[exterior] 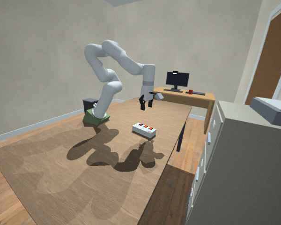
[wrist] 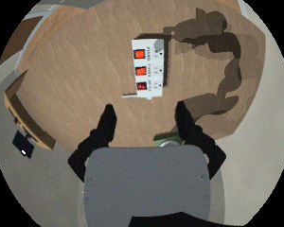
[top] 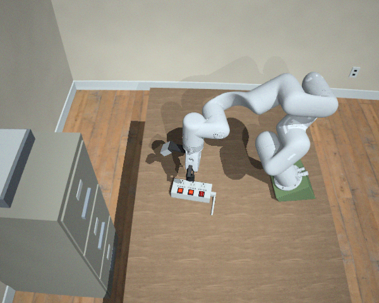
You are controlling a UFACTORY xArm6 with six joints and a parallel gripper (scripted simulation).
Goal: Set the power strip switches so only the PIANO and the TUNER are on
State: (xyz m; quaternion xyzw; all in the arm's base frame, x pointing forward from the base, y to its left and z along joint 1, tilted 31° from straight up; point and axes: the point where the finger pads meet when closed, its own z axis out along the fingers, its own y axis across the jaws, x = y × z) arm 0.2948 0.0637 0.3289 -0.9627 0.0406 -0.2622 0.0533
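Room: beige walls, wood-plank floor, your long brown wooden table in centre. Grey metal filing cabinet beside table edge; tan desk with black monitor beyond. White rectangular power strip lies flat, right way up, mid-table, long axis across table width, stubby white cord at end nearer arm's green base. Three red rocker switches in row, two lit, the one at the cord end dark. Your black two-finger gripper hangs above strip, pointing down, fingers fully spread, holding nothing.

Glossy white rounded arm on a green base, black two-fingered pincer, small grey wrist box.
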